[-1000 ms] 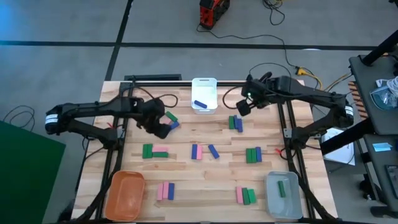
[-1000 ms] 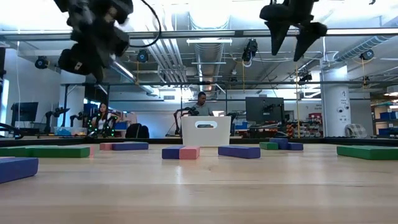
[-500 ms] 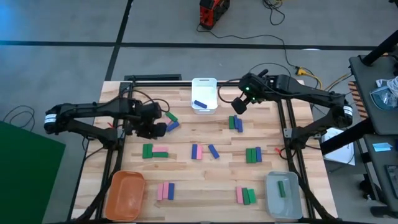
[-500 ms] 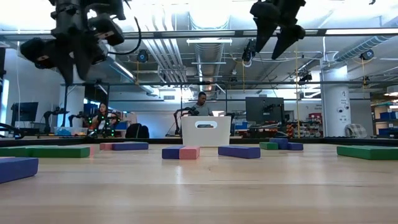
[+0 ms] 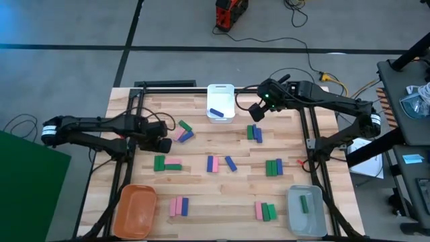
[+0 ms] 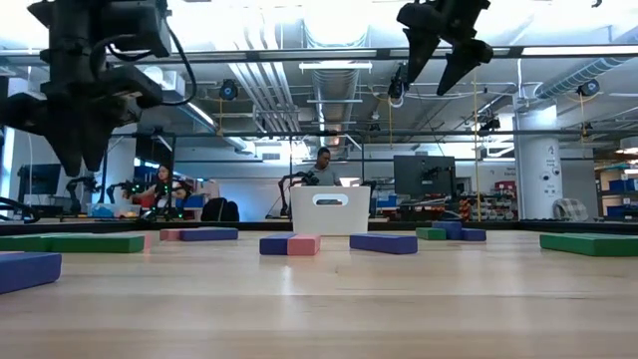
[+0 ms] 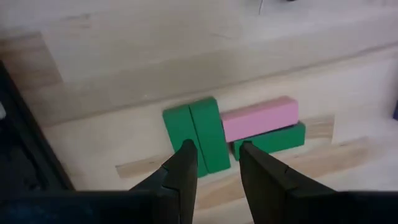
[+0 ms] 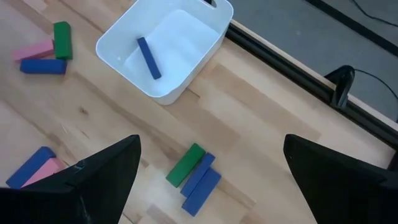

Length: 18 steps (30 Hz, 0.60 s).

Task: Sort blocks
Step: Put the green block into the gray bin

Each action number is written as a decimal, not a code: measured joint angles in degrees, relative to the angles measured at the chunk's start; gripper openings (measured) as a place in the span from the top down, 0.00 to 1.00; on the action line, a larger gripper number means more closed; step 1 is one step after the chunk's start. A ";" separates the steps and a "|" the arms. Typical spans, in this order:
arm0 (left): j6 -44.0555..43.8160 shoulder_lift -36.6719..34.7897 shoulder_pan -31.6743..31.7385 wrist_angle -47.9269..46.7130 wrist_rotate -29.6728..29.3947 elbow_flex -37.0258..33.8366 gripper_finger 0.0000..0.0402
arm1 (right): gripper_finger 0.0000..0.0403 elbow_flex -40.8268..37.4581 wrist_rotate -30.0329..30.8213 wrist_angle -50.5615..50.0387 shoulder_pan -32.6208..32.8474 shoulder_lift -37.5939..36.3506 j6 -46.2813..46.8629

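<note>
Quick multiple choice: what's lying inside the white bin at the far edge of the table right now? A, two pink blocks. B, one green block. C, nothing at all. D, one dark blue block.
D: the right wrist view shows a single dark blue block lying on the floor of the white bin, and the high view shows the same one.

A robotics lab or workshop hall: beyond the wooden table (image 6: 319, 299) run exposed ceiling pipes (image 6: 269, 90), strip lights and a white pillar (image 6: 538, 165). Two people (image 6: 321, 168) sit at workstations with monitors (image 6: 424, 178), well behind the right gripper (image 6: 439, 45) hanging above the table.
</note>
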 joint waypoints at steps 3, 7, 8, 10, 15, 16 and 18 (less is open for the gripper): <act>-3.24 -1.29 0.00 -0.06 -0.21 -1.61 0.76 | 0.04 0.00 0.00 0.05 0.00 0.00 0.99; -6.45 -2.11 -0.07 0.55 -0.92 -4.56 0.76 | 0.04 0.00 0.00 0.75 0.00 0.00 3.87; -7.21 -2.20 -0.07 1.31 -1.16 -5.44 0.76 | 0.04 0.00 0.00 0.93 0.00 0.00 3.85; -8.18 -2.13 -0.07 2.34 -1.46 -6.76 0.76 | 0.04 0.00 0.00 1.67 0.00 0.00 3.85; -8.16 -1.29 -0.19 5.65 -2.52 -8.84 0.76 | 0.04 0.00 0.00 3.05 0.00 0.00 3.94; -8.12 -1.12 -0.29 6.23 -2.25 -9.38 0.76 | 0.04 0.00 0.00 3.41 0.00 0.00 4.07; -8.10 -0.86 -0.83 7.03 -1.78 -9.93 0.76 | 0.04 0.00 0.00 3.61 0.00 0.00 4.07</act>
